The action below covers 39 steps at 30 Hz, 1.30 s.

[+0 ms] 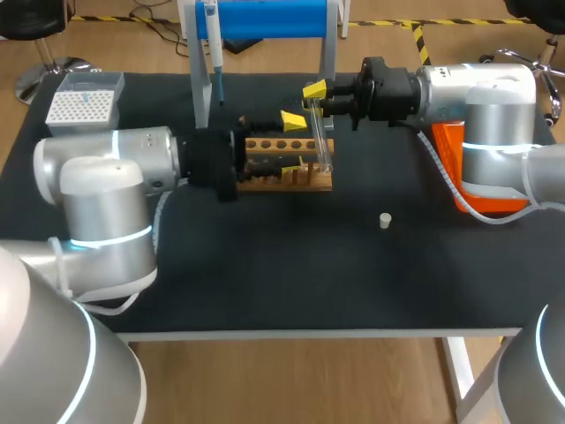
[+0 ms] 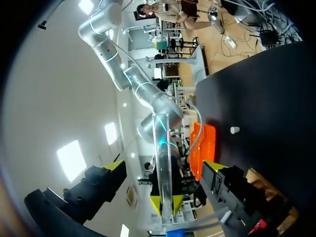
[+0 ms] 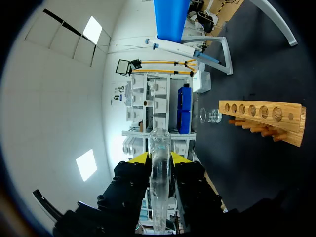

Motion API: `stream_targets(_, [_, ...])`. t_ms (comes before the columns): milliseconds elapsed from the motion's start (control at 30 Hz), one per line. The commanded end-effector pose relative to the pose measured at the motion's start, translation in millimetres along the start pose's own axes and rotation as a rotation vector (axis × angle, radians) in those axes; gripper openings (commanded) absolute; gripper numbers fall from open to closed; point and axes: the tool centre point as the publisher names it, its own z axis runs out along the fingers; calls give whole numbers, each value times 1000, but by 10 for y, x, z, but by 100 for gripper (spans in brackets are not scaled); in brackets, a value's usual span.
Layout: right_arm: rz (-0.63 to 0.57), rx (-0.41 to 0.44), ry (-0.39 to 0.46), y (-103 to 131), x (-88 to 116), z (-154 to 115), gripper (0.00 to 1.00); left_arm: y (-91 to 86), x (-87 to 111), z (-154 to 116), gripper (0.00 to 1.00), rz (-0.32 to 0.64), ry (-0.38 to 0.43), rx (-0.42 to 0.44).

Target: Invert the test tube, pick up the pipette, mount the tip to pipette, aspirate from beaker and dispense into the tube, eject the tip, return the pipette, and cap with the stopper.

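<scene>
The tube [image 1: 320,141] is held by the right gripper [image 1: 314,95], with a yellow tip pressed on each side of it. The glass is clear, and it cannot be told if anything is inside. In the head view it is seen at the right end of the wooden rack [image 1: 287,163], near the middle of the black worktop [image 1: 291,265].

The left gripper [image 2: 163,166] is spread wide. The tube is found just ahead of its two fingers, but it is not touched by them.

The small white stopper [image 1: 385,220] is set on the worktop, well apart from the rack. The pipette [image 1: 214,53] is hung on the blue stand [image 1: 265,18] at the back. The white tip box [image 1: 84,97] is placed at the back left corner. The glass beaker [image 3: 212,116] is seen behind the rack in the right wrist view. An orange tray [image 1: 468,168] is partly hidden by the right arm.
</scene>
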Motion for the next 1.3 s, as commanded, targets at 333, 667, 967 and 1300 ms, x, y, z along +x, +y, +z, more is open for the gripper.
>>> stream_targets(333, [-1,-1,-2,-7,6,-5,0,-97,-64,263,100,-19,35,67])
stream_targets(667, [-1,-1,-2,-7,6,-5,0,-107,-69,271,100,-44,48,86])
stream_targets(967, [-1,-1,-2,-7,6,-5,0,-97,-78,300,100,-41,47,89])
stream_targets(1300, [-1,-1,-2,-7,6,-5,0,-86,-84,346,100,-36,51,104])
